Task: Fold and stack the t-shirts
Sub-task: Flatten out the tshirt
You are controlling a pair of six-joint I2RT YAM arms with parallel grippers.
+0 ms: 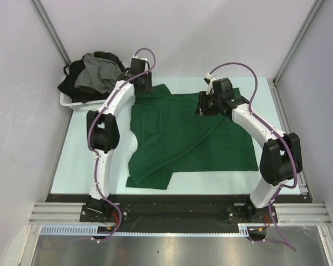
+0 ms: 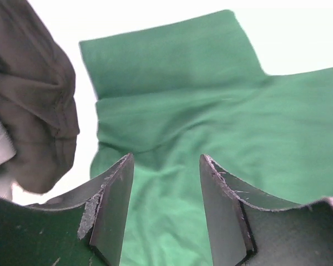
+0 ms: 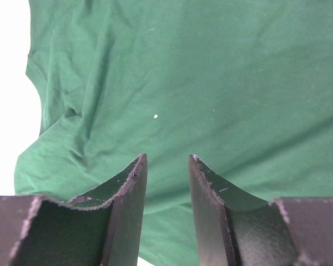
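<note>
The green t-shirt [image 1: 191,138] lies spread across the middle of the tabletop [image 1: 77,160]. Its neck faces left, one sleeve points to the far left corner, the other to the near left, and a long diagonal ridge runs through the body. The rest of the shirts [image 1: 97,72], grey and black, sit heaped in the white basket [image 1: 71,103] at the far left corner, right beside the green shirt's far left sleeve. Both arms reach over the far edge of the green shirt. The left claw [image 2: 165,158] hangs above the far sleeve with its jaws parted and nothing between them, and dark cloth from the heap shows just beside it in the wrist view. The right claw [image 3: 166,157] is likewise open and empty above the far right part of the body. The shirt looks laid out but not yet folded, so the step in hand is probably the first fold. To do it well, each claw should drop straight down and pinch only the top layer right at the far edge. The left one should take the sleeve seam rather than loose cloth. Then both should lift together and carry the edge evenly toward the near side so the ridge smooths out instead of being trapped. The left claw should keep away from the hanging dark cloth.
</note>
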